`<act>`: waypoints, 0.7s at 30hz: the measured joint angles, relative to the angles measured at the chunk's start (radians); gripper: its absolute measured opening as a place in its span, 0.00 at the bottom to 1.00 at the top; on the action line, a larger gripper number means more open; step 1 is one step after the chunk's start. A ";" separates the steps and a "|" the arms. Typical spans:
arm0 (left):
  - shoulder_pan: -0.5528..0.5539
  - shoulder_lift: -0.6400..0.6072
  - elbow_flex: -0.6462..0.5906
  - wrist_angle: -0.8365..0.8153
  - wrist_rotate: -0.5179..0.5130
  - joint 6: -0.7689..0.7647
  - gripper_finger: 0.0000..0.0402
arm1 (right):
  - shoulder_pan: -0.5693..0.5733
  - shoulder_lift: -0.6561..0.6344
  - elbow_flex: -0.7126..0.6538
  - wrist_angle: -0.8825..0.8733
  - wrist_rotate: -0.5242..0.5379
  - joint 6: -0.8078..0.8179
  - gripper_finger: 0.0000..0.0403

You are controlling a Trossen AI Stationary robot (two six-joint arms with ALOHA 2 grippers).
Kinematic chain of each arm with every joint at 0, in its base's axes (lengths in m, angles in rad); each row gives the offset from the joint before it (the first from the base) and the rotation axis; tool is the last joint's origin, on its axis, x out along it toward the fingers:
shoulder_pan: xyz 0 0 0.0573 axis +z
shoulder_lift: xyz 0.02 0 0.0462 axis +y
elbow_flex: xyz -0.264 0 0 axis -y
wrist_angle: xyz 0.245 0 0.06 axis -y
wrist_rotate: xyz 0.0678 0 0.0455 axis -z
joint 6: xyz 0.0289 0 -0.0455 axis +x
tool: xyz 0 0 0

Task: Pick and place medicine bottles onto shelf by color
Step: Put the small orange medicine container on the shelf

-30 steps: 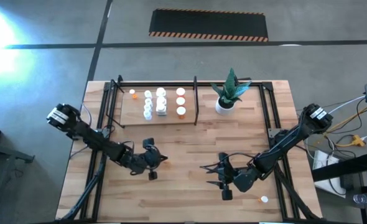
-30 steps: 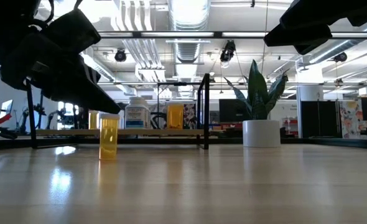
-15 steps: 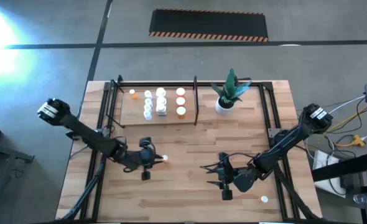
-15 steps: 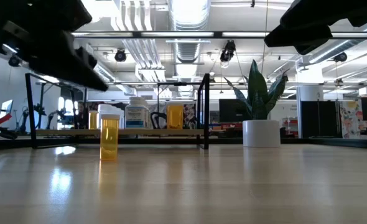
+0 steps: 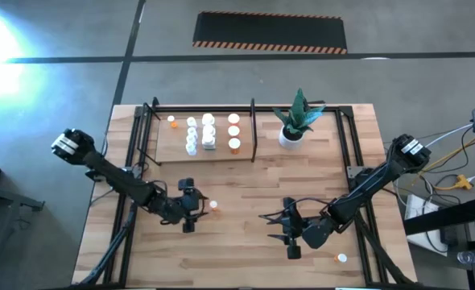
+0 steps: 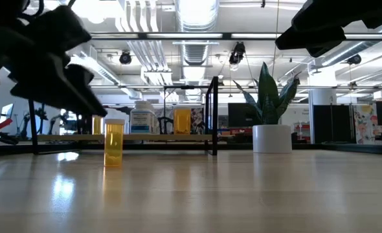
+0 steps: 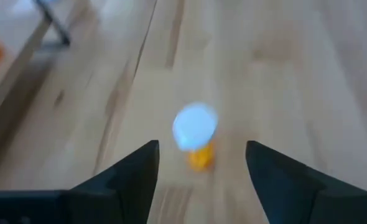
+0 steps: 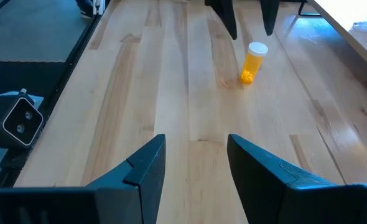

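An orange medicine bottle [image 5: 213,205] with a white cap [image 7: 195,126] stands upright on its base on the tabletop, left of the middle. My left gripper [image 5: 196,208] is open just to its left, fingers pointing at it without touching. My right gripper [image 8: 196,149] hovers open over the near right part of the table, holding nothing. Another small bottle [image 5: 341,258] lies near the front right edge. The shelf [image 5: 167,147] at the far left carries several white and orange bottles [image 5: 209,133].
A white pot with a green plant [image 5: 292,122] stands at the back, right of the shelf's black divider bar [image 5: 253,129]. Black frame tubes [image 5: 137,153] run along both sides of the table. Bare wood lies between the two grippers.
My left gripper has opened beside the orange bottle, having shifted only a little. The bottle stays upright on the table where it was.
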 joint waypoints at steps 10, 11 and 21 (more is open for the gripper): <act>0.033 0.121 0.017 0.197 -0.057 0.118 0.57 | 0.000 0.000 0.000 0.000 0.000 0.000 0.40; 0.035 0.133 0.021 0.197 -0.081 0.118 0.57 | 0.000 0.000 0.000 0.000 0.000 0.000 0.40; 0.039 0.149 0.024 0.195 -0.065 0.038 0.54 | 0.000 0.000 0.000 0.000 0.000 -0.001 0.40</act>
